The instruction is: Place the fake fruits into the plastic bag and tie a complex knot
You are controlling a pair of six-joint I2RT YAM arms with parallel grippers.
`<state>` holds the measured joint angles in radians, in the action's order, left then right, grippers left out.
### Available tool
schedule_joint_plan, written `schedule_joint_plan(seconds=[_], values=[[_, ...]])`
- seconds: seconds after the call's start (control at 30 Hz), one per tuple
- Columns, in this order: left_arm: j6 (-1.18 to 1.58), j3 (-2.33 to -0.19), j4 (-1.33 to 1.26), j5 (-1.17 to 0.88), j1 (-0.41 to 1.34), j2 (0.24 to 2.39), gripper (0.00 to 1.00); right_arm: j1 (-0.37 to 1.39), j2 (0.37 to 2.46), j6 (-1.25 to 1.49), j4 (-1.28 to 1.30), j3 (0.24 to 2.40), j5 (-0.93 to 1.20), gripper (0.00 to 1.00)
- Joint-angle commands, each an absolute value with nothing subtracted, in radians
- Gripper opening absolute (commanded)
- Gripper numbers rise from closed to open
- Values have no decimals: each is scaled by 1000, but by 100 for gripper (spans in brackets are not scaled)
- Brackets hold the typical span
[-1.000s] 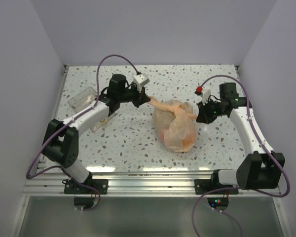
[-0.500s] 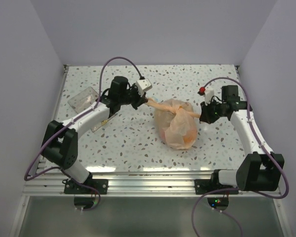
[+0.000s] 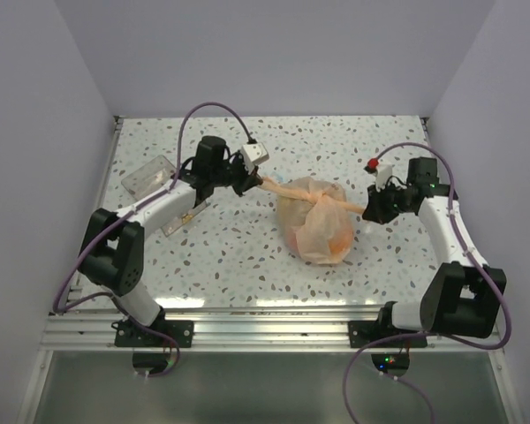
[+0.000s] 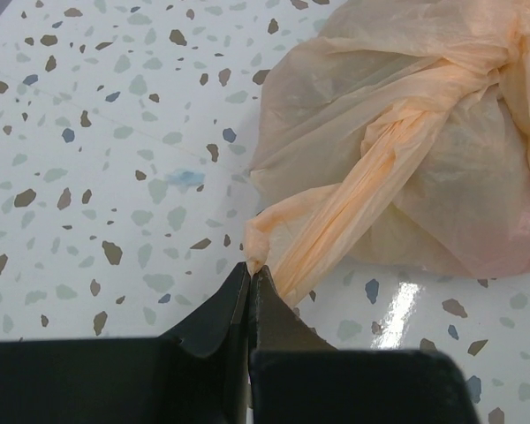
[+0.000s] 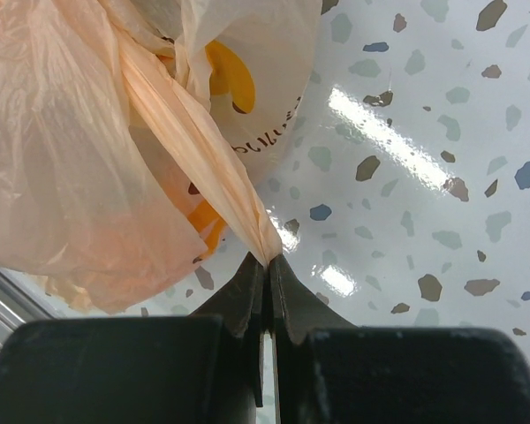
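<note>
moved: the right gripper [image 3: 369,212] has swung further right, away from the plastic bag [image 3: 314,231], and the handle it drags is now drawn out taut.
left gripper [image 4: 250,269]: jaws pressed together, pinching the end of the left handle [image 4: 353,190], a twisted rope of peach film.
right gripper, up close: jaws clamped on the tip of the right handle [image 5: 199,150], stretched straight.
knot [image 3: 316,200]: the two handles cross on top of the bag, between the grippers.
plastic bag: mid-way across the speckled table [image 3: 238,256], bulging and closed.
fake fruits [image 3: 334,246]: inside the bag, only an orange glow through the film.
clear tray [image 3: 148,175]: far left, beside the left arm.
</note>
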<state>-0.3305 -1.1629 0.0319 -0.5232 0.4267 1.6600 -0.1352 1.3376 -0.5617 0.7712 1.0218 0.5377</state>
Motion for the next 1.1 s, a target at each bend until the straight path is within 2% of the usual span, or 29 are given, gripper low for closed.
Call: schedule_joint_plan(seconds=[0.0, 0.1, 0.27, 0.5, 0.63, 0.87, 1.07], values=[[-466, -1190, 66, -208, 219, 1658, 0, -270, 1348, -664, 870, 1008, 170, 0], [-450, -1206, 87, -308, 225, 1625, 0, -268, 1336, -649, 922, 1076, 264, 0], [-316, -1368, 161, -426, 276, 1560, 0, -247, 1348, -585, 1023, 1293, 478, 0], [-204, -1627, 221, -407, 298, 1551, 0, -195, 1403, -456, 1010, 1607, 572, 0], [-241, -1569, 190, -370, 293, 1525, 0, -164, 1455, -462, 956, 1591, 523, 0], [-229, -1345, 132, -359, 288, 1593, 0, -19, 1541, -462, 819, 1318, 448, 0], [-129, -1382, 141, -409, 278, 1749, 0, 23, 1667, -399, 735, 1373, 423, 0]])
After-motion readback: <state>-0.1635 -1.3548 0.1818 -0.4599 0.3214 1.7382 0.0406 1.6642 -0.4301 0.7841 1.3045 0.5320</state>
